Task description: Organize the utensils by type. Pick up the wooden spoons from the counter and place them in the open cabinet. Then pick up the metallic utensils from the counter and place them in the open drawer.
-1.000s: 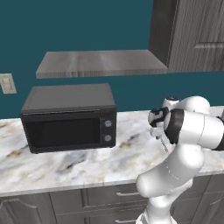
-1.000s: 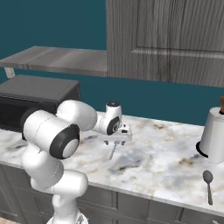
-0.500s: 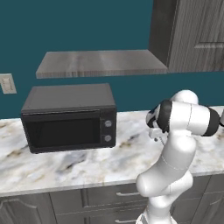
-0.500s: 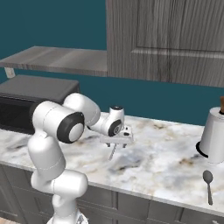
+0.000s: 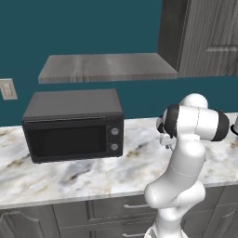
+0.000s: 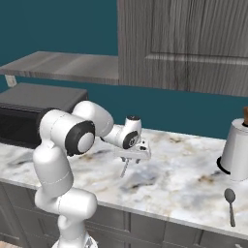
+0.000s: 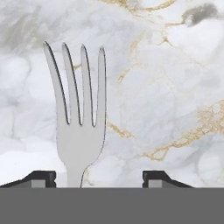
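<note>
Compare the two base views with those of a second ago: the arm has folded its elbow upward while the end effector [image 6: 127, 163] has stayed low over the worktop [image 6: 189, 169], to the right of the microwave [image 5: 74, 125].

In the hand view, note the fork [image 7: 78, 118] rising between the two finger tips, tines pointing away from the hand, its handle running down out of sight between them. Both tips stand well apart, with the fork nearer the left one. You cannot tell from these pictures whether the fingers touch the handle; treat the end effector as partly open and narrowing, with the grip unconfirmed. In the right base view the fork [image 6: 125, 168] lies slim below the hand, on the marble.

Judge this as the closing stage of the metallic-utensil pick. Confirm a firm hold before any lift.

A dark spoon-shaped utensil [image 6: 229, 205] lies near the worktop's front edge, beside a white canister [image 6: 237, 150].
</note>
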